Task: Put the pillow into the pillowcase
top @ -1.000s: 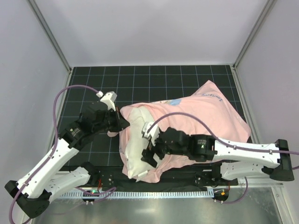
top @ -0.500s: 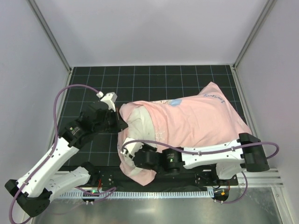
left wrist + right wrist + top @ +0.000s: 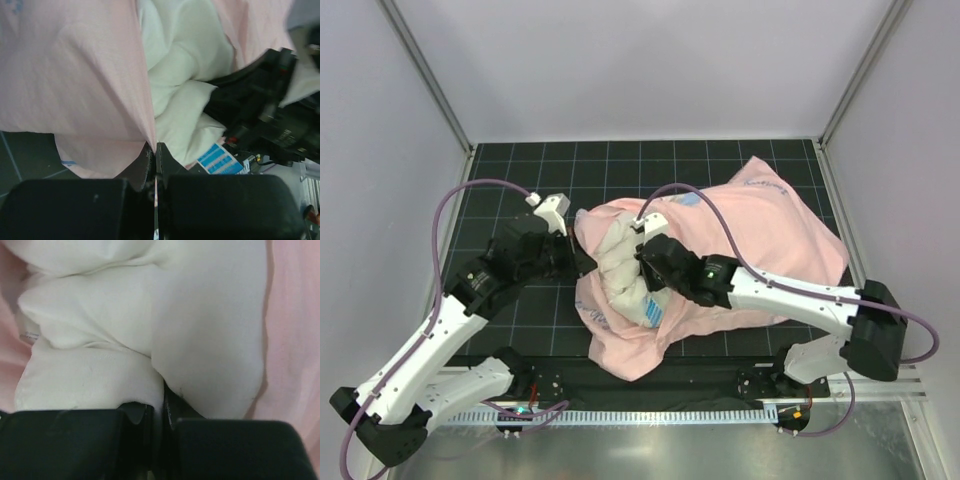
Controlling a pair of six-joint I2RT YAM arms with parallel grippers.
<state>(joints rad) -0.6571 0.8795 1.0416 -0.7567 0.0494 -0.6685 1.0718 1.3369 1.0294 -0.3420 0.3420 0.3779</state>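
Right claw (image 3: 159, 410) pinches a fold of pillow (image 3: 200, 315); left claw (image 3: 155, 156) clamps the pillowcase (image 3: 75, 75) hem. Pillow looks soft and squashy, so grip deep folds.

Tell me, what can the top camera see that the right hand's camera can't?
Only the top camera shows the black gridded table, the whole pink pillowcase spread across it, and the left gripper at the pillowcase's open end. Only the right wrist camera shows, very close up, the right gripper shut on a fold of the white pillow. Both show the bunched white pillow with pink pillowcase fabric beside it.
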